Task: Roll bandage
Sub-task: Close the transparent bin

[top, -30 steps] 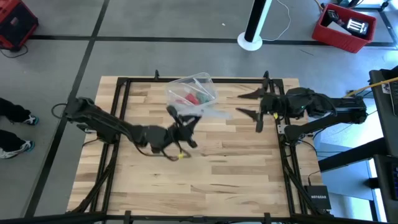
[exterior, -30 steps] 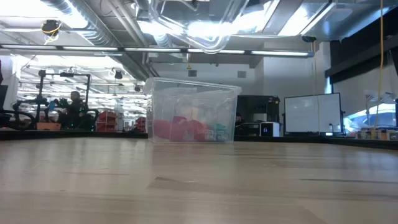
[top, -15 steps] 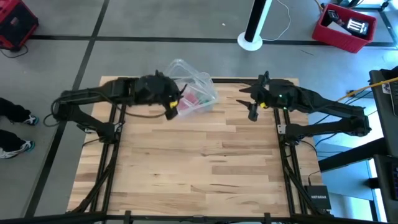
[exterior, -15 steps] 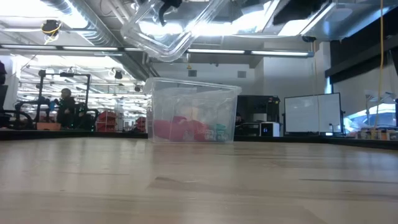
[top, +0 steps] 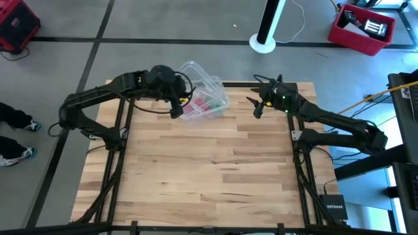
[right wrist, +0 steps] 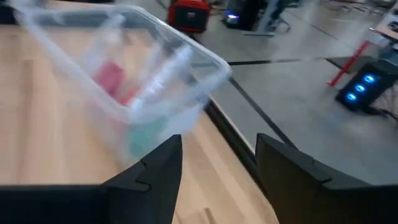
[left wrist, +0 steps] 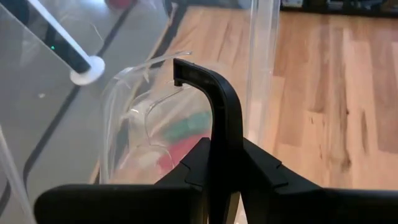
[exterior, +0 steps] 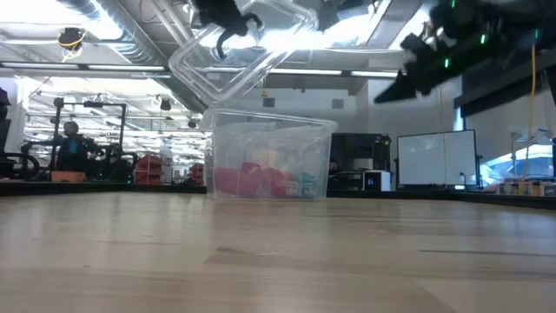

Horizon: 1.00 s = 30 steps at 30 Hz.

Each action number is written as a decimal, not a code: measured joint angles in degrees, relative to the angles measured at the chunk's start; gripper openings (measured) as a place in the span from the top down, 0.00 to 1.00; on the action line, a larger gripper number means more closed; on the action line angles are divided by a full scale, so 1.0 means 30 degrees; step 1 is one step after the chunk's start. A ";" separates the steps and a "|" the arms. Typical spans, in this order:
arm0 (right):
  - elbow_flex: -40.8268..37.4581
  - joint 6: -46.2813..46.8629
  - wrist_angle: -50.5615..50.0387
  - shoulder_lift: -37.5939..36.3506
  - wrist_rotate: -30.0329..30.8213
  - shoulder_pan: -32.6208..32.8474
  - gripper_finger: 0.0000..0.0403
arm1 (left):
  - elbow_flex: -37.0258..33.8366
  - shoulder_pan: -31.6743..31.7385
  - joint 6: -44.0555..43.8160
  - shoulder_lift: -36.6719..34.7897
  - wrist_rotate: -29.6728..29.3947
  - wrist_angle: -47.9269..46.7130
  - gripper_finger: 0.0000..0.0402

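Bandage (top: 198,105) inside clear box (top: 208,104), left gripper (top: 176,109) pinching lid (exterior: 234,56), right gripper (top: 256,106) parted, empty

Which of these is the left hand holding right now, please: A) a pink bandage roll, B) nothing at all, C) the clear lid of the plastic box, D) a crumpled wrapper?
C: the left hand is pinched on the clear lid, raised and tilted above the plastic box, whose pink and green contents are inside.
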 joint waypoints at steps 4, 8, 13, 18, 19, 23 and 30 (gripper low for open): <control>-0.2337 0.0490 0.4518 0.1590 -0.1368 -0.1416 0.49 | 0.0000 0.1188 0.0230 0.0414 0.1921 -0.0305 0.89; -0.3182 0.1734 0.8695 0.4350 -0.2008 -0.2289 0.51 | 0.0000 0.2221 0.0607 0.0755 0.2987 -0.1104 0.89; -0.2614 0.3040 1.2155 0.8593 -0.2314 -0.2341 0.57 | -0.0036 0.3311 0.1007 0.1726 0.3882 -0.1009 0.89; -0.1705 0.3260 1.2102 1.0928 -0.3386 -0.2341 0.61 | 0.0405 0.3503 0.0950 0.1927 0.4329 -0.2147 0.89; -0.1638 0.3260 1.2103 1.1101 -0.3410 -0.2341 0.61 | 0.0802 0.3482 0.0816 0.1936 0.4358 -0.2738 0.89; -0.1432 0.3280 1.2157 1.1234 -0.3915 -0.2341 0.63 | 0.2785 0.3454 0.0542 0.1857 0.4740 -0.5474 0.89; -0.1088 0.4053 1.2283 1.1853 -0.4990 -0.1884 0.63 | 0.3211 0.3718 0.0899 0.1848 0.5439 -0.8231 0.89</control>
